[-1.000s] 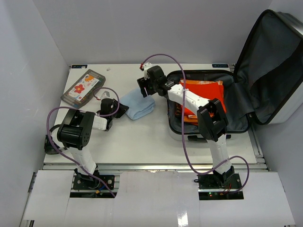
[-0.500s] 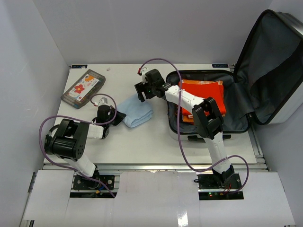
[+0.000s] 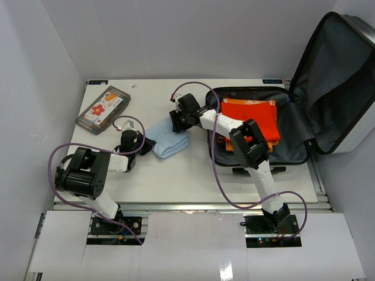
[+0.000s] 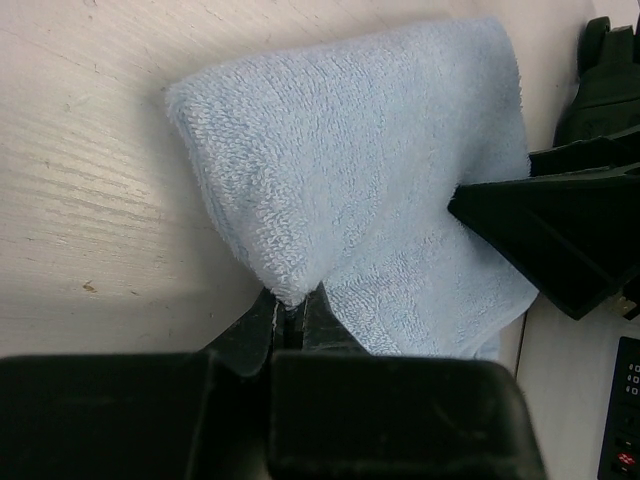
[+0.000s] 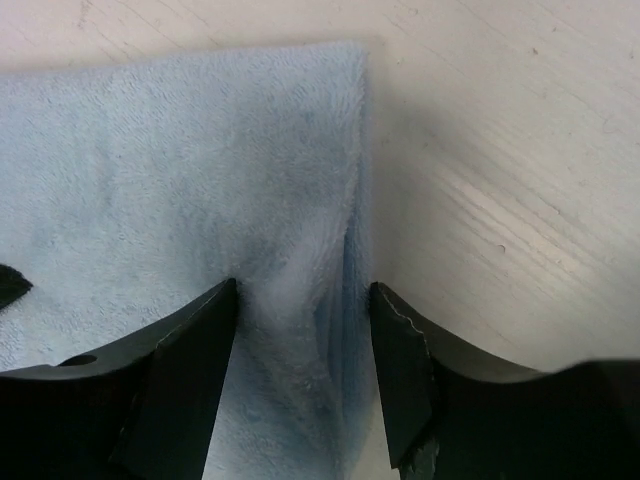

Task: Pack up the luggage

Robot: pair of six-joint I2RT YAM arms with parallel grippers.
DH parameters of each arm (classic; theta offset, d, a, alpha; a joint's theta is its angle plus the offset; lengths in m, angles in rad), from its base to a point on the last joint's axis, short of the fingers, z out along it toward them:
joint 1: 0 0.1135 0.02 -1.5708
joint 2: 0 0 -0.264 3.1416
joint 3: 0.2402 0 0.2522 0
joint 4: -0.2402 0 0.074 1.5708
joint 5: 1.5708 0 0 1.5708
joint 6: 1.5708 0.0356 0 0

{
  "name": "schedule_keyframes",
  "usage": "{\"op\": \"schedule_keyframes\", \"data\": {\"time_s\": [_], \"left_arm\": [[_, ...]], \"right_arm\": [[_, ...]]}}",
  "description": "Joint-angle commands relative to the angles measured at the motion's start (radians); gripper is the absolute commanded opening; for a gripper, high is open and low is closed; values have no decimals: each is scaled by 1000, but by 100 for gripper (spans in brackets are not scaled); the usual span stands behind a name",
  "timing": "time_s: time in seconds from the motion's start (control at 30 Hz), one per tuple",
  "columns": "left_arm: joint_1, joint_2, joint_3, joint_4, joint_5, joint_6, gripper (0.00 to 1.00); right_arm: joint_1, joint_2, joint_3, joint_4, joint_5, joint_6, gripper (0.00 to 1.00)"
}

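Judge the step as gripping the towel (image 4: pixel 350 170) two-handed to carry it toward the luggage (image 3: pixel 334 82). Note the left pincer (image 4: pixel 290 312) clamped on the towel's near corner, with tips pressed together on the pile. Note the right pincer (image 5: pixel 300 300) straddling the far edge, with tips apart and a ridge of cloth bunched between, so not gripping as far as can be seen. To do it well, shut the right pincer squarely on that ridge and take every folded layer, not just the top one. Check for a firm bite before rising. Raise both pincers together and level, so as not to unfold the cloth or pull it from the left one. Find the luggage lying open on the bench (image 3: pixel 176 175) just right of the right pincer, with the lid propped up farther right and an orange cloth (image 3: pixel 258 114) inside. Carry the towel that way, high enough to clear the rim, set it on the orange cloth, then let go. Count two pincers, one towel, one luggage, one orange cloth and one flat case (image 3: pixel 103 109) beyond and left of the left pincer.
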Motion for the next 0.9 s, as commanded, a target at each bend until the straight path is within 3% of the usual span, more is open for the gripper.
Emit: {"op": "schedule_keyframes", "data": {"time_s": [0.0, 0.1, 0.13, 0.5, 0.87], "left_arm": [[2, -12, 5, -60, -36, 30, 0], [3, -26, 10, -53, -18, 37, 0], [2, -34, 14, -51, -6, 47, 0], [-29, -189, 55, -76, 120, 90, 0], [-234, -321, 252, -151, 86, 138, 0]], "right_arm": [[-6, -9, -25, -11, -2, 2, 31], [-6, -50, -54, -10, 6, -2, 9], [-5, -69, -70, -6, 7, -3, 8], [44, -361, -251, 73, 84, -9, 8], [59, -681, -428, 85, 334, -24, 8]]}}
